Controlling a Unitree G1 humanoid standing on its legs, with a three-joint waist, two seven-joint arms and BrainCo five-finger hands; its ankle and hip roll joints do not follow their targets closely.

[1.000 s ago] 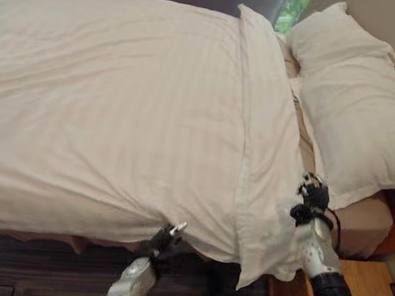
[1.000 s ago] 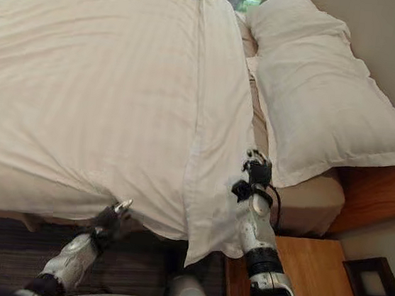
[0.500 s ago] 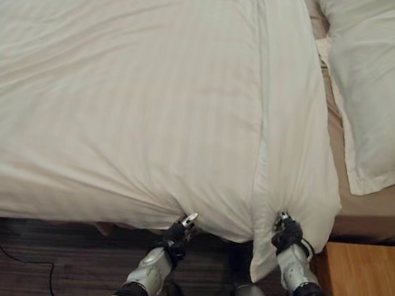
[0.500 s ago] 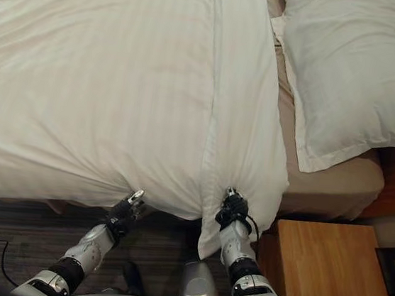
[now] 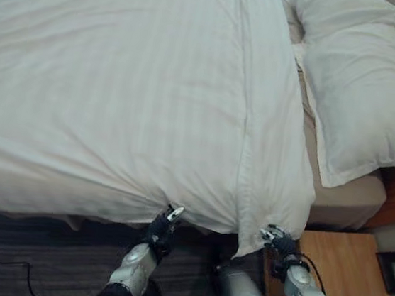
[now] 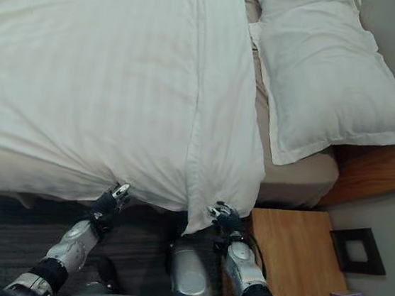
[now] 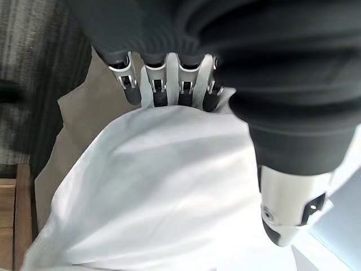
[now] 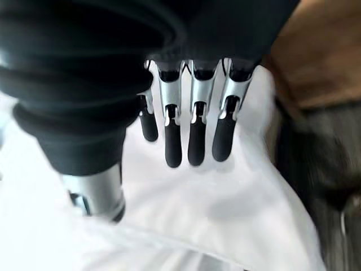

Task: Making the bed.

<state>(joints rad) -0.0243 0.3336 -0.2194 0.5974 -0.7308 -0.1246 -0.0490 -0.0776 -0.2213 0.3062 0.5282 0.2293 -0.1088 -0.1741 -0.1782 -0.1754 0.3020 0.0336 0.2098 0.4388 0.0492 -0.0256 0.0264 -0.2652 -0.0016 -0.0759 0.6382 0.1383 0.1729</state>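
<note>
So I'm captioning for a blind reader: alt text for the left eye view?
The left robot hand, with the right robot hand open beside it, grips the near edge of a white striped duvet covering the bed. A white pillow lies at the right, above a wooden nightstand.

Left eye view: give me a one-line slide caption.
Left hand, with the right open beside it, grips the white duvet's near edge at the bedside, pillow at the head.

Soft even daylight, white duvet (image 5: pixel 120 75) bright, dark shadow beneath its edge, right wrist view blurred
</note>
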